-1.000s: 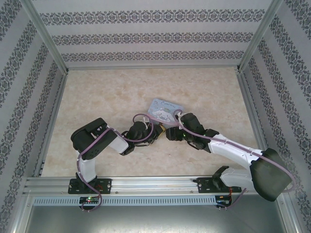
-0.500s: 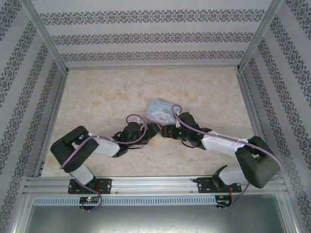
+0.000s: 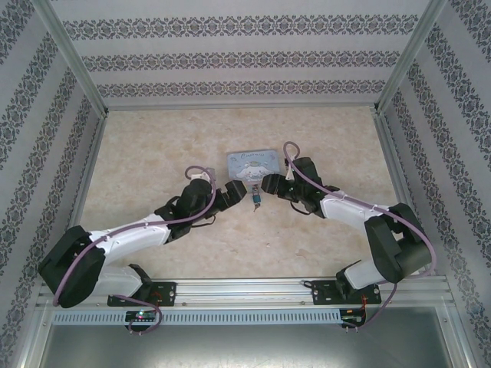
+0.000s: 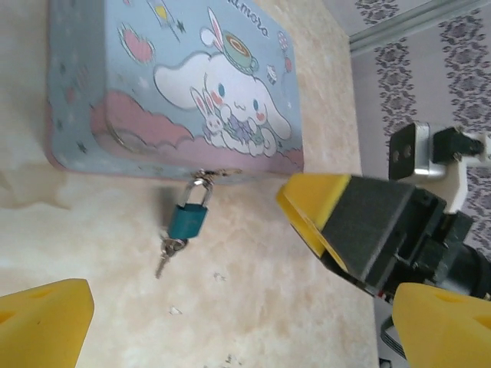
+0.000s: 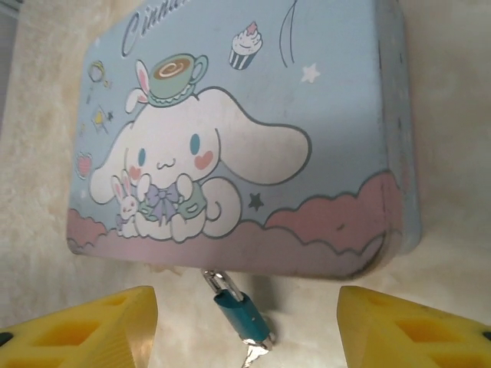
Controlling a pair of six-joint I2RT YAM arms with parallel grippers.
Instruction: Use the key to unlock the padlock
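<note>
Padlock hangs off cartoon tin's near edge, key in keyhole. Left gripper, right gripper both open, empty; steady lock body, twist key w/o tugging.

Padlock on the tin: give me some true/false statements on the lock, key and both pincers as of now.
1. The padlock hangs from the edge of the tin. True.
2. The key lies loose, away from the padlock. False: it sticks out of the padlock's bottom end.
3. The left pincer is shut on the key. False: it is wide open and holds nothing.
4. The right pincer is open and grips nothing. True.
</note>
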